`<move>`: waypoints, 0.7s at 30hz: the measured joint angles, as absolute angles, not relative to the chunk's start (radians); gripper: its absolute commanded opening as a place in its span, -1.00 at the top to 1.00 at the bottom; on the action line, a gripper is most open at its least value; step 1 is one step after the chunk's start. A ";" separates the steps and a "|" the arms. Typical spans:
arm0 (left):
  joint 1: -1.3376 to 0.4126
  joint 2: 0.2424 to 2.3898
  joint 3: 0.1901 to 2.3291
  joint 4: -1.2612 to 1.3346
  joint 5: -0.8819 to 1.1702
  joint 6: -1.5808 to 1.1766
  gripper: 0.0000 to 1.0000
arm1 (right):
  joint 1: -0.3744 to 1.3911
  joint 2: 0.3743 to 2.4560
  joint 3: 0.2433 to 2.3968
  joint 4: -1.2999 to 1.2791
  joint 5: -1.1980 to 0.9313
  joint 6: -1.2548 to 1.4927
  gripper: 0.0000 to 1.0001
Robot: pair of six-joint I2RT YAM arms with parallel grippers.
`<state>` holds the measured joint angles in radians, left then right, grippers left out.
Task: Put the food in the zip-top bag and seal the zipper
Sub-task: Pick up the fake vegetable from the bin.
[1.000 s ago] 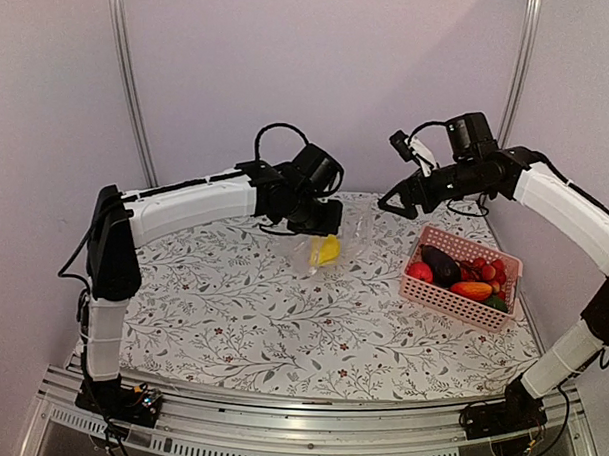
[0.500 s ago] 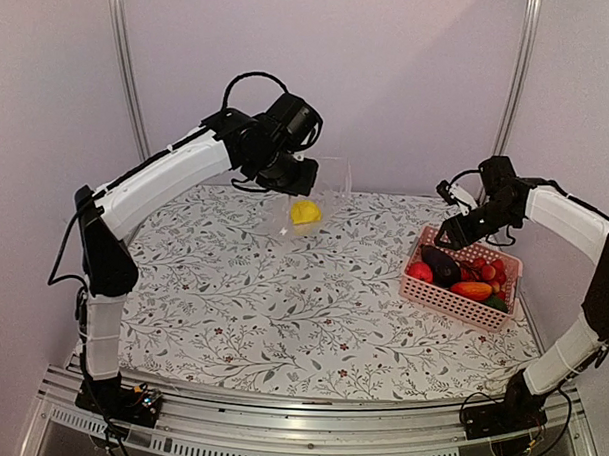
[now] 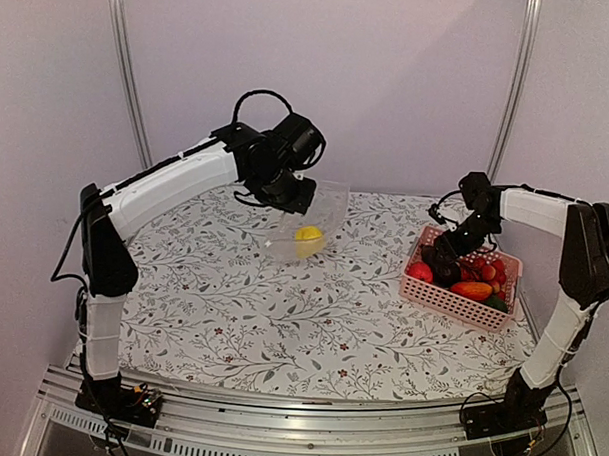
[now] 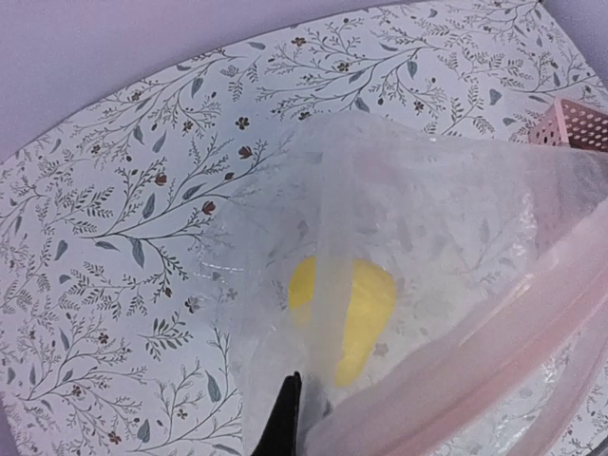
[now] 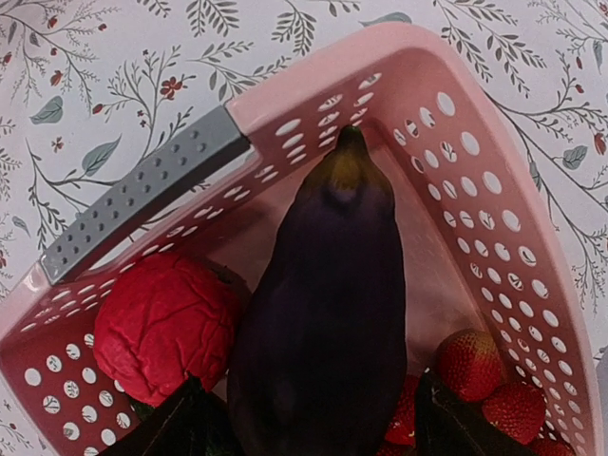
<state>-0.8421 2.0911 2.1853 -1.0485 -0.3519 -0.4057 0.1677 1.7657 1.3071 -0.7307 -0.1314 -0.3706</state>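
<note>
My left gripper (image 3: 292, 194) is shut on the edge of the clear zip-top bag (image 3: 317, 216) and holds it up above the table at the back. A yellow lemon (image 3: 306, 234) lies inside the bag; it also shows in the left wrist view (image 4: 356, 309). The pinkish zipper strip (image 4: 494, 332) runs along the bag's mouth. One dark finger (image 4: 285, 418) shows at the bag's edge. My right gripper (image 3: 446, 255) is open, down in the pink basket (image 3: 452, 301). Its fingers (image 5: 180, 423) stand on either side of the dark purple eggplant (image 5: 328, 313).
The basket also holds a red round fruit (image 5: 166, 323), strawberries (image 5: 470, 361), an orange-red piece (image 3: 472, 290) and a green cucumber (image 3: 498, 304). The basket has a grey handle (image 5: 142, 195). The floral table (image 3: 281, 317) is backed by a wall with two metal posts.
My right gripper has swung down from above the table into the basket and now straddles the eggplant. My left arm rose with the bag, then came down slightly and to the right.
</note>
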 measured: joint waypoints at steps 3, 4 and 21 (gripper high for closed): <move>-0.841 2.091 2.152 -1.044 -0.350 -0.421 1.00 | 0.168 1.803 1.324 -0.733 -0.118 -0.369 -0.61; -0.841 2.091 2.147 -1.045 -0.350 -0.425 1.00 | 0.168 1.810 1.325 -0.733 -0.117 -0.367 -0.63; -0.840 2.091 2.111 -1.000 -0.282 -0.451 1.00 | 0.163 1.883 1.356 -0.753 -0.117 -0.322 -0.01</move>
<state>-0.8402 2.0911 2.1113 -1.0000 -0.2821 -0.4511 0.1635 1.8832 1.3556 -0.7528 -0.1165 -0.3218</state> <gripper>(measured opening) 0.004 0.679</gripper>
